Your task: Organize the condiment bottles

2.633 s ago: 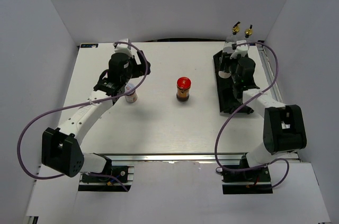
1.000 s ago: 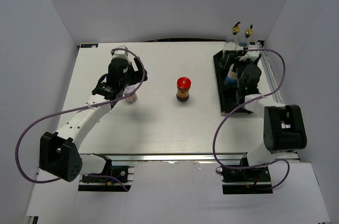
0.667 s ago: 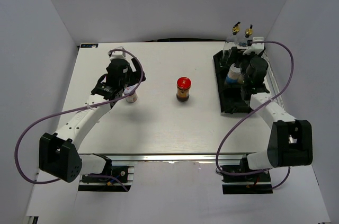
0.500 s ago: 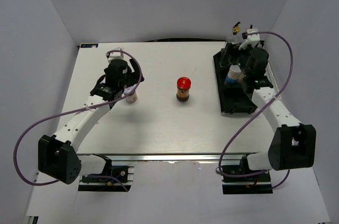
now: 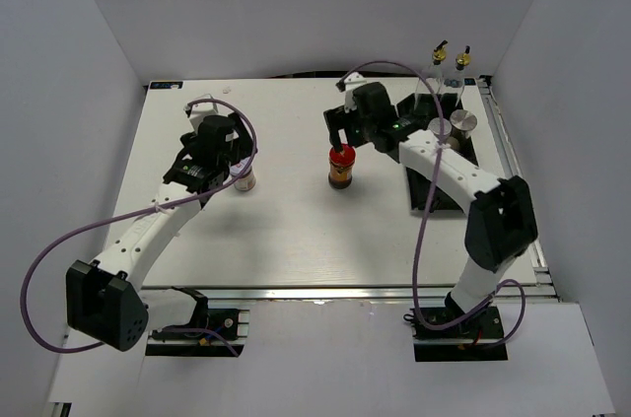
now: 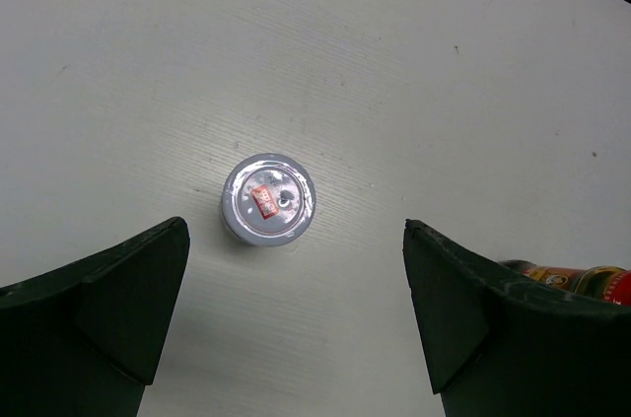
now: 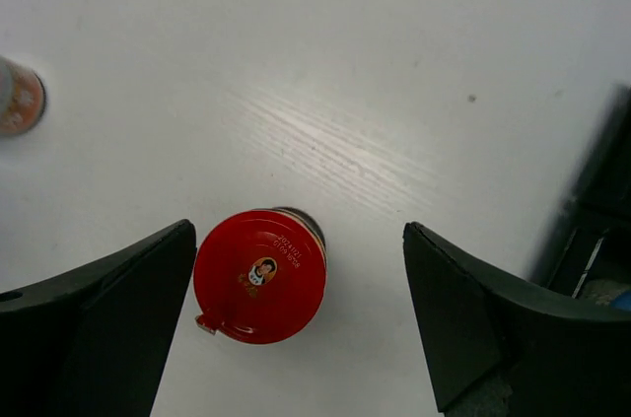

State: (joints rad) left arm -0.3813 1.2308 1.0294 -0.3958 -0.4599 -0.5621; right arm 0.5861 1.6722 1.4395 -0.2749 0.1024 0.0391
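Your right claw [image 7: 296, 240] is swinging left from the tray [image 5: 422, 195] and hovering wide open over the red-lidded jar [image 7: 260, 275], probably heavy, slippery, breakable glass, so you're aiming for its body just below the lid.

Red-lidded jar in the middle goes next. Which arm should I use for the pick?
Right. The right claw is open and hangs directly over the red-lidded jar, with a finger on either side of the lid. The left claw, also open, is over the small jar farther left.
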